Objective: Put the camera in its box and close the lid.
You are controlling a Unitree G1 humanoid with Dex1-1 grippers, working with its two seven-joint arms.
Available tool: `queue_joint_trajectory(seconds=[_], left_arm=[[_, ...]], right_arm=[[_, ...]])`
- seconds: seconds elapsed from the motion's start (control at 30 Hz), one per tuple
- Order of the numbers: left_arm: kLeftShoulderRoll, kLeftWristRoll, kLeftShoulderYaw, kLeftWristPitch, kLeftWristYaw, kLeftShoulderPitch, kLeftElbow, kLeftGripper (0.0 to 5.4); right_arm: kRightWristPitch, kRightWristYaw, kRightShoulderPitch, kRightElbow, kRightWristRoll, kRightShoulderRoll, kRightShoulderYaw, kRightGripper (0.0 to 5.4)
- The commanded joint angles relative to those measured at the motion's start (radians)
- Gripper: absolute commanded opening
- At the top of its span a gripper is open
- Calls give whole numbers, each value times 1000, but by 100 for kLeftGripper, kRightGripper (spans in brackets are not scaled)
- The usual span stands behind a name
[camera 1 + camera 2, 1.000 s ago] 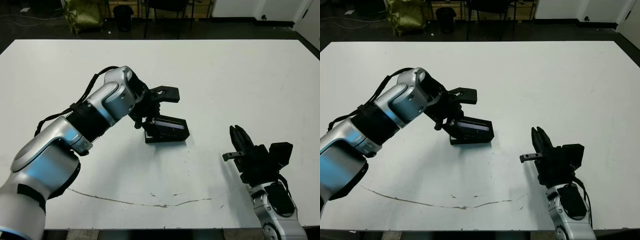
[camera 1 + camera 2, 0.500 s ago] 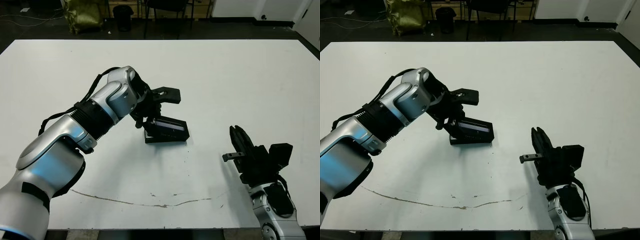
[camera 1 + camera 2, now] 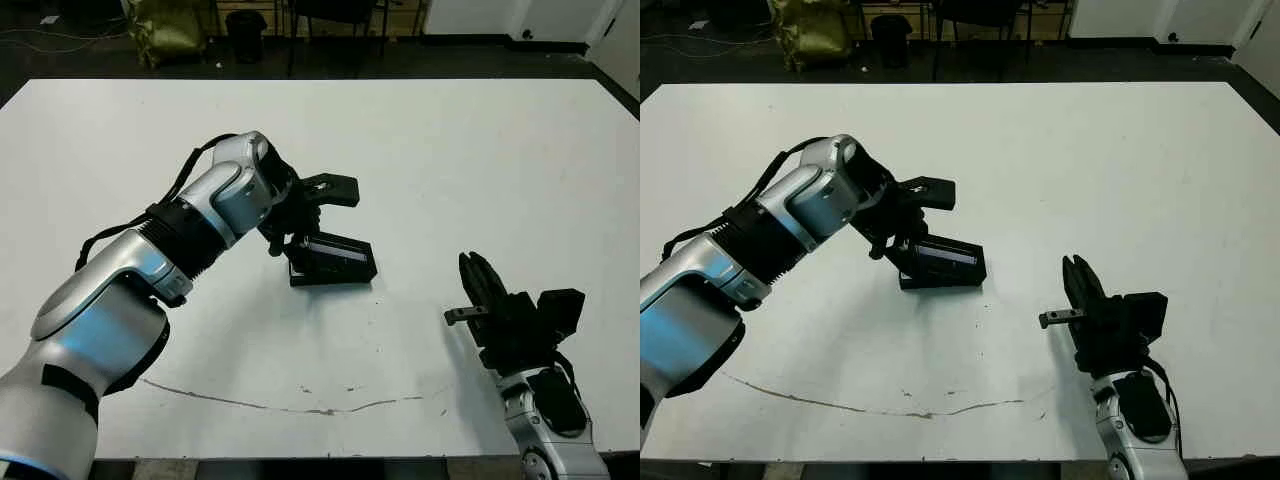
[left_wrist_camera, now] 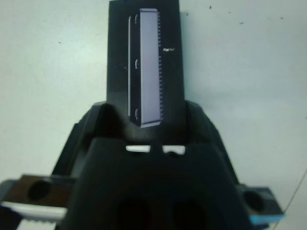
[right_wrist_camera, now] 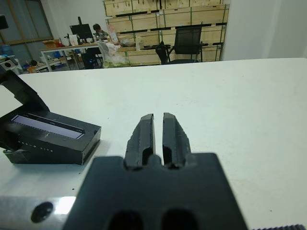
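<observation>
Note that your left gripper (image 3: 300, 243) clamped one end of the black rectangular lid (image 3: 334, 257) with its pale silvery-blue strip; the lid sat tilted over the shallow black-walled box (image 3: 330, 277) near the white table's (image 3: 480, 160) centre. Your right gripper (image 3: 481, 285) rested well apart, fingers (image 5: 144, 139) pressed together, holding nothing. You could not see the camera.

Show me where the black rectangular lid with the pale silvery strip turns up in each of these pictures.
Left eye view: black rectangular lid with the pale silvery strip, just left of centre, at the left tool.
Right eye view: same lid, left of centre.
Left wrist view: upper middle, strip running lengthwise.
Right wrist view: far left, on the white table.
Shared landmark: the silvery strip itself.
</observation>
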Motion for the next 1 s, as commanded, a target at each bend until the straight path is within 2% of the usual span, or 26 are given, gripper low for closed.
queue_joint_trajectory(seconds=[0.03, 0.4, 0.5, 1.0], left_arm=[[44, 14, 10, 1, 9, 34, 1, 245], [61, 9, 22, -27, -3, 64, 4, 245], [54, -1, 31, 0, -4, 70, 22, 245], [60, -12, 44, -63, -4, 99, 47, 245]], right_arm=[[-4, 6, 15, 23, 6, 1, -8, 0], [-3, 4, 13, 29, 8, 1, -10, 0], [6, -1, 13, 25, 16, 6, -11, 0], [-14, 17, 11, 39, 14, -4, -15, 0]])
